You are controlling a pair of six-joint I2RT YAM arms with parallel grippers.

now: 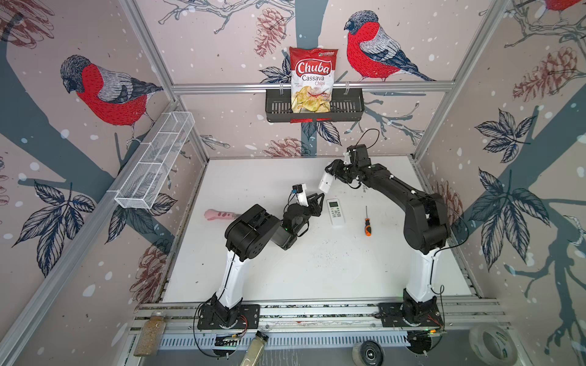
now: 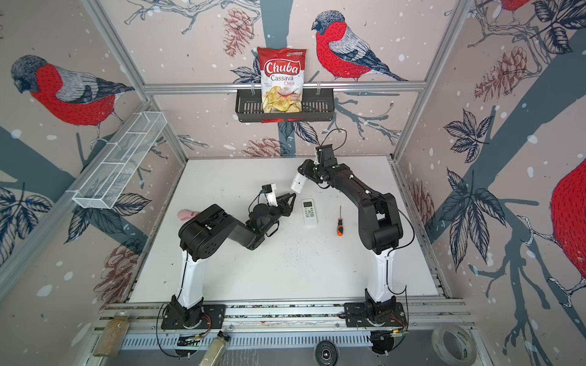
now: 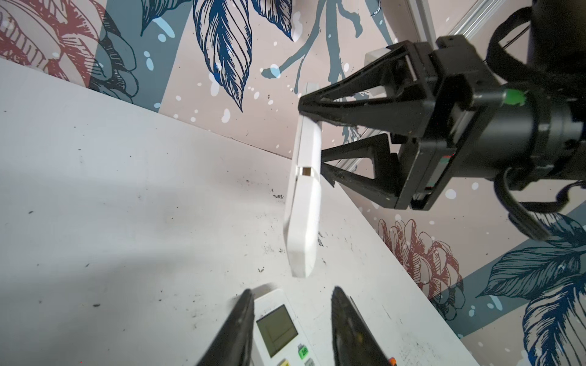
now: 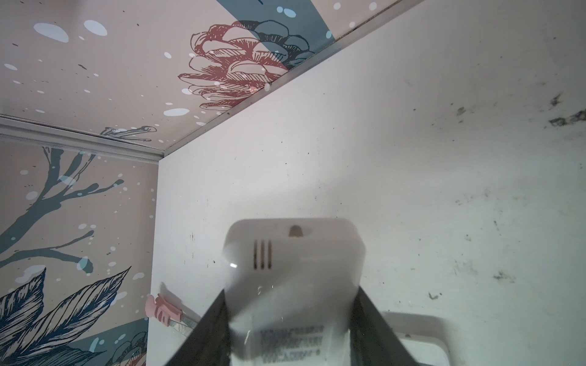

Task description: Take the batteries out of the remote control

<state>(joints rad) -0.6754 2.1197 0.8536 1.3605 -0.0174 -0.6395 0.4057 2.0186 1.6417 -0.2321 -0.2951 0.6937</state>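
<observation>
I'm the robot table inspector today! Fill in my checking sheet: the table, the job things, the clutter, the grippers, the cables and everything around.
Surface: white tabletop, scuffed with dark specks.
Job's things: white remote control lifted in the air; second white remote with a display lying flat on the table; batteries, nothing seen.
Clutter: orange-and-black-handled screwdriver beside the lying remote, apart from it; pink object partly hidden by the left arm.
Grippers: right gripper shut on the lifted remote; left gripper open, holding nothing.
Cables: black cable loop above the right wrist.
Surroundings: red-and-white chips bag in a black wall basket; white wire basket; bird-patterned wallpaper.
</observation>
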